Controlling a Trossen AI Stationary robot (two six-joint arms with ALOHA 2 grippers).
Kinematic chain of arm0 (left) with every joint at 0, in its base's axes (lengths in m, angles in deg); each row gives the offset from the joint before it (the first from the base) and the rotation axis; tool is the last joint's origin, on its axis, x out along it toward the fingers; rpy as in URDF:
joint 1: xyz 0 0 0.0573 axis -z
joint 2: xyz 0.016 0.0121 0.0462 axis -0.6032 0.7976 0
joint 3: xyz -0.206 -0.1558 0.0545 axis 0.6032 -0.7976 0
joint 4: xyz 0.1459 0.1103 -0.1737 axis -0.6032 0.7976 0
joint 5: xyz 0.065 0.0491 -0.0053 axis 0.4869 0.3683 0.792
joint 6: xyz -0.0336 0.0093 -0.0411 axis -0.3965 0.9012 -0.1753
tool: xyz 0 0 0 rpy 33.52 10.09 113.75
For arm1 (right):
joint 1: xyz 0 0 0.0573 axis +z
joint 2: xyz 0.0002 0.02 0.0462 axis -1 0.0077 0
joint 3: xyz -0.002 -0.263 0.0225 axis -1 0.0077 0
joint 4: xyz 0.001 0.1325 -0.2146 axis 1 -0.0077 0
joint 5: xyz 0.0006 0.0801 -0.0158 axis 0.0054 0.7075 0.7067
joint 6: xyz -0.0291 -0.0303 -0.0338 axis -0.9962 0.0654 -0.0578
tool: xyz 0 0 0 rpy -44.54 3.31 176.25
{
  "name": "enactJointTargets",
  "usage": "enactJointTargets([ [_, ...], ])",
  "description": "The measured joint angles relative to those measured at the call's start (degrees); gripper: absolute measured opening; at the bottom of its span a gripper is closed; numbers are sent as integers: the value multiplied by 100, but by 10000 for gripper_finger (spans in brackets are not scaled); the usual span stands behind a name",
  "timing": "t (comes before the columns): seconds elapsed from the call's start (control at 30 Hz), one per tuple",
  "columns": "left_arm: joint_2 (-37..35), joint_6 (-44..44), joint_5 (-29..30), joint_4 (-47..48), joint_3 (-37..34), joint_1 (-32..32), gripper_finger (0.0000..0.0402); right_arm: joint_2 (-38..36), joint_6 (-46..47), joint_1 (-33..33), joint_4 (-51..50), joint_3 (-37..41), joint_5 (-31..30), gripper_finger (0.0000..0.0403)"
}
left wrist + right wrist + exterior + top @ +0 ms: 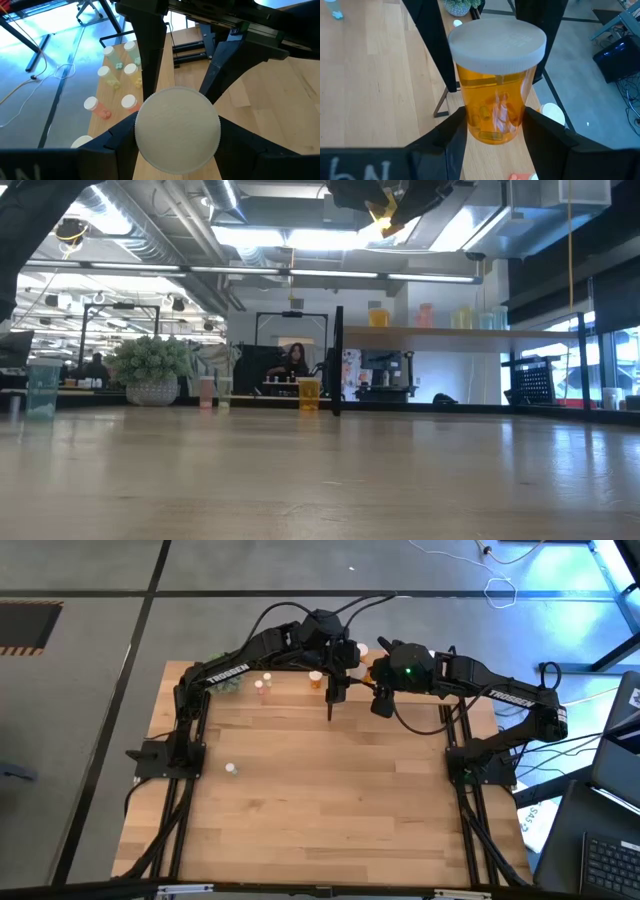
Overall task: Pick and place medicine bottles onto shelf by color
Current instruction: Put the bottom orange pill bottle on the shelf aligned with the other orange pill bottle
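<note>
An orange bottle (496,80) with a pale cap stood upright between the fingers of the right gripper (495,131), which was closed on its lower body with the jaws spread wide to fit it. The same bottle (177,130) sat in the left gripper (176,142) too, seen cap-on from that side, with the fingers pressed to either side. Both grippers hung at the far edge of the table (330,790), close together above the shelf (460,332). On that shelf several bottles already stood: an orange one beside a pink one, and paler yellowish and green ones further along. More bottles waited down on the table near a potted plant (152,368), and one small bottle (231,769) stood alone on the left side, well apart from the rest. The step in hand looked to be a handover, both arms holding the one bottle. The next move would call for one gripper letting go and the other lowering the bottle upright beside its own colour, the orange by the orange, without knocking neighbours or the black posts, then opening the fingers and lifting clear.
</note>
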Motion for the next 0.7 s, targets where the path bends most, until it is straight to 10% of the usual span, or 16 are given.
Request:
enactJointTargets([
  [0.7, 0, -4, 317, 13, 2, 20, 205, 0, -3, 0, 7, 0, -146, 179],
])
